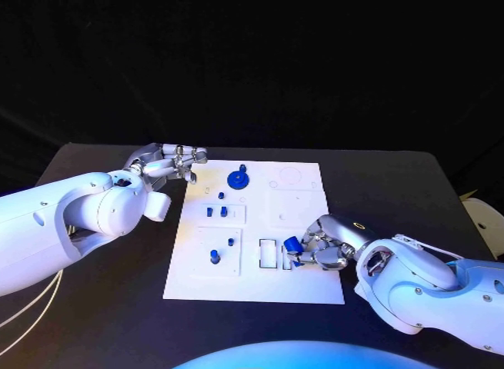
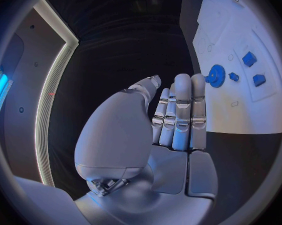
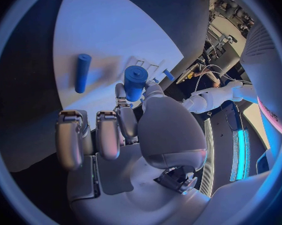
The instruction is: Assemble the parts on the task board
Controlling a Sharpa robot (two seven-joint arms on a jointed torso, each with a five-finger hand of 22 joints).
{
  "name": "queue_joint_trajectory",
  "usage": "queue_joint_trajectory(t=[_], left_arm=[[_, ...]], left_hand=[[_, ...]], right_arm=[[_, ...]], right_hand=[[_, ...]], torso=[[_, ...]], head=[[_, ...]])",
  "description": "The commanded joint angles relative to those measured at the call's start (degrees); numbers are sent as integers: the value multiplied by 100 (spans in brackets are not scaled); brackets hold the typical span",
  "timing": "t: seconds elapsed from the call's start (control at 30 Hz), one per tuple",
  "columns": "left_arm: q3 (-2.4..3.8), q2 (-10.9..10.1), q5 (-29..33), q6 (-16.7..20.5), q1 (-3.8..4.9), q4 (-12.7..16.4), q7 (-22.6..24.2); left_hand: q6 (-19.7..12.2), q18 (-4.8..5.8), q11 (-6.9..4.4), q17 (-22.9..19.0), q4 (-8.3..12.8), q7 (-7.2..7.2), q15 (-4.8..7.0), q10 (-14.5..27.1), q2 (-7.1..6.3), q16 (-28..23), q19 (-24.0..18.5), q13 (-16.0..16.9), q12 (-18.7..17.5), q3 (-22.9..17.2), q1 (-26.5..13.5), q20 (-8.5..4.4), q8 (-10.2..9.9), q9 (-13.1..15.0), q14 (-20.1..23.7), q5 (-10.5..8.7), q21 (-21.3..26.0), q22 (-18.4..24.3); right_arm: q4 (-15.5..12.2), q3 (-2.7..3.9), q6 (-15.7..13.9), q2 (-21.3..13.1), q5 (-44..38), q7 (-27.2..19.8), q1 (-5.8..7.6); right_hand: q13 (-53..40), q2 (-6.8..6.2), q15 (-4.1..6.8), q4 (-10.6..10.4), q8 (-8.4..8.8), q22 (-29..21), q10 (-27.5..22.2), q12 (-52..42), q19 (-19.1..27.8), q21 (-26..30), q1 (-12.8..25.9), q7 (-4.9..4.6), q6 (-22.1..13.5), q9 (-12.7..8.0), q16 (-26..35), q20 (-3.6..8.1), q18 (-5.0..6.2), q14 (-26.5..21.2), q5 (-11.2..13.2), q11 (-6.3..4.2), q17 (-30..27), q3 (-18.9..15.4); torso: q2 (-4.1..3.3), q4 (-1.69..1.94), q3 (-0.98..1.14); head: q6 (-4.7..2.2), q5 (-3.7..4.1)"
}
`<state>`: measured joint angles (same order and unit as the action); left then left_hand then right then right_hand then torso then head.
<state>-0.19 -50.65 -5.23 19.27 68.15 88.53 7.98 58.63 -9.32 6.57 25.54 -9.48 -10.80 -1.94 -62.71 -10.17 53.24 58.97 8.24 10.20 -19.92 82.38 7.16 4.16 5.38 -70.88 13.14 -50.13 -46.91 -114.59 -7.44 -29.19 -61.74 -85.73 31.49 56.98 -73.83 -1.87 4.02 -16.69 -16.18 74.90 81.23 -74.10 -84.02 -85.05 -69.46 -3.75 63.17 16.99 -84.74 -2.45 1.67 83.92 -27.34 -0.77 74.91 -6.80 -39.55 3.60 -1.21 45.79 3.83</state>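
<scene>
Table: black top under a dark backdrop, with the white task board in the middle.
Writing: none that can be read on the board or the parts.
Parts on the board: one blue gear near the far left corner, two small blue blocks in a frame just nearer than it, one blue peg standing in a lower frame (smaller bits are too small to tell).
Right hand: at the board's right edge, pinching a short blue cylinder between thumb and one finger, just beside two slots; other fingers curled.
Loose part: a blue rod lies flat on the board beyond that hand's fingertips.
Left hand: off the board's far left corner, holding nothing, fingers straight and close together; the gear lies just past the fingertips.
</scene>
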Motion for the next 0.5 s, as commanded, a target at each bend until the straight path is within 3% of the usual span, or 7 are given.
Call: queue_joint_trajectory(t=[0.03,0.3,0.5], left_arm=[[1,18,2,-111,3,5,15],[-1,24,2,-129,3,14,0],[-2,13,2,-131,3,21,-9]], left_hand=[[-48,-88,7,-5,-13,12,-1,26,24,-5,-12,8,29,36,-42,9,23,-9,30,-12,11,5],[-47,-90,6,-7,-14,13,0,30,29,-4,-14,8,34,39,-40,9,26,-11,31,-11,17,11],[-47,-90,6,-8,-15,14,0,31,31,-4,-14,8,36,40,-40,9,27,-11,31,-11,20,13]], right_arm=[[-57,0,-313,108,287,-69,21],[75,1,-153,462,551,-147,19],[201,0,20,657,667,-141,3]], right_hand=[[-18,79,34,-5,-24,1383,58,-34,-424,-28,-21,36,36,7,-28,36,-69,430,-48,-7,567,-44],[-12,107,38,-5,-24,1379,54,-20,-419,-16,-25,40,40,17,-28,39,-66,429,-69,-11,564,-47],[-7,157,39,-11,-24,1376,50,8,-414,-7,100,41,46,43,-27,44,-64,426,95,-11,558,-126]], torso=[[-13,9,-3],[-21,22,-10],[-19,27,-12]], head=[[-20,14],[-18,-7],[7,-27]])
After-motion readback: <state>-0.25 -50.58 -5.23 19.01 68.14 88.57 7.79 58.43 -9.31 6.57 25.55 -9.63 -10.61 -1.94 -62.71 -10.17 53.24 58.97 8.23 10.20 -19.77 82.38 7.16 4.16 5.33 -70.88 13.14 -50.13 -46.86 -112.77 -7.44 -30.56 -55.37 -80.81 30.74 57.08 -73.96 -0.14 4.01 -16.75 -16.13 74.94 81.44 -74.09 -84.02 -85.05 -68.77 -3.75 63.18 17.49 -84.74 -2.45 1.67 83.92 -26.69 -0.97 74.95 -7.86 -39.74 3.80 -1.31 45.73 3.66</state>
